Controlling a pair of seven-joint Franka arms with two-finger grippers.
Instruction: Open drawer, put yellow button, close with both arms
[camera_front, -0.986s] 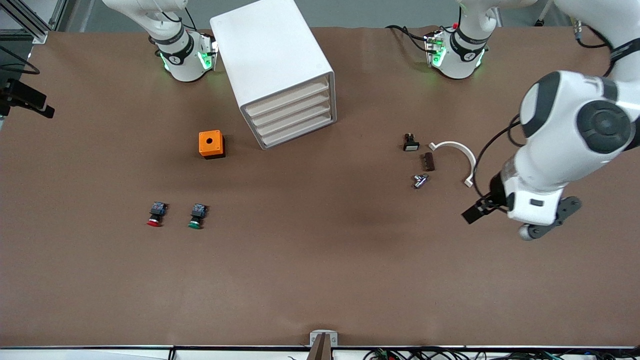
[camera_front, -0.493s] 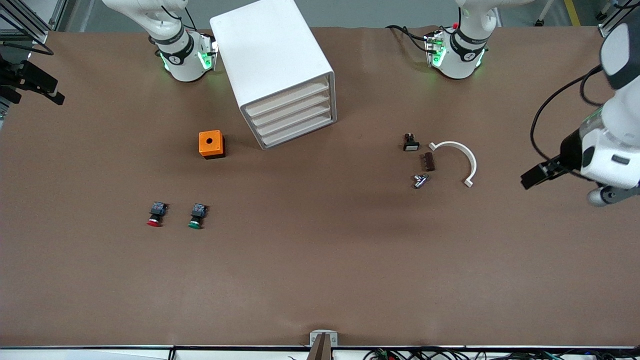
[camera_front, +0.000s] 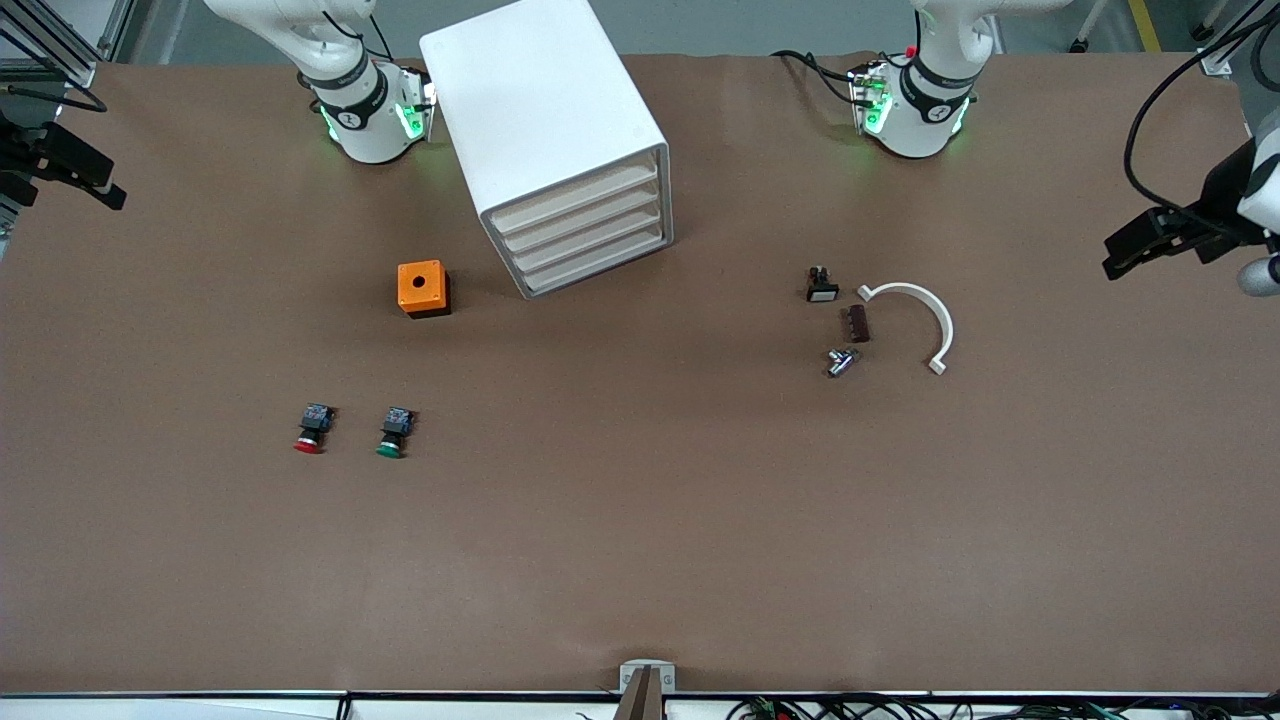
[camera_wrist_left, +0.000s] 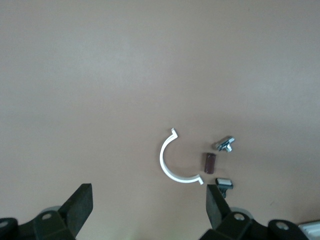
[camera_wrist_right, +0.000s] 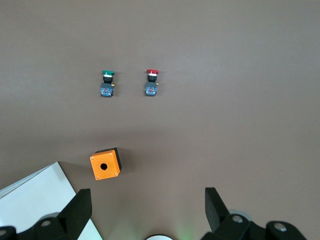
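The white cabinet (camera_front: 545, 130) stands between the arm bases, and all four of its drawers (camera_front: 585, 230) are shut. The yellow button is not in view in any frame. My left gripper (camera_front: 1130, 245) is open and empty, up over the left arm's end of the table; its own view (camera_wrist_left: 147, 207) shows the white arc and the small parts by it below. My right gripper (camera_front: 85, 180) is open and empty over the right arm's end of the table; in its own view (camera_wrist_right: 146, 210) it hangs beside the cabinet (camera_wrist_right: 35, 200).
A red-capped button (camera_front: 310, 428) and a green-capped button (camera_front: 393, 432) lie side by side. An orange box (camera_front: 422, 288) sits beside the cabinet. A white arc (camera_front: 915, 310), a small switch (camera_front: 822, 285), a brown piece (camera_front: 857, 323) and a metal piece (camera_front: 840, 361) lie together.
My left arm has swung away from the small parts toward its end of the table, open and empty. My right gripper has shifted slightly at the table's edge. Nothing on the table moved.
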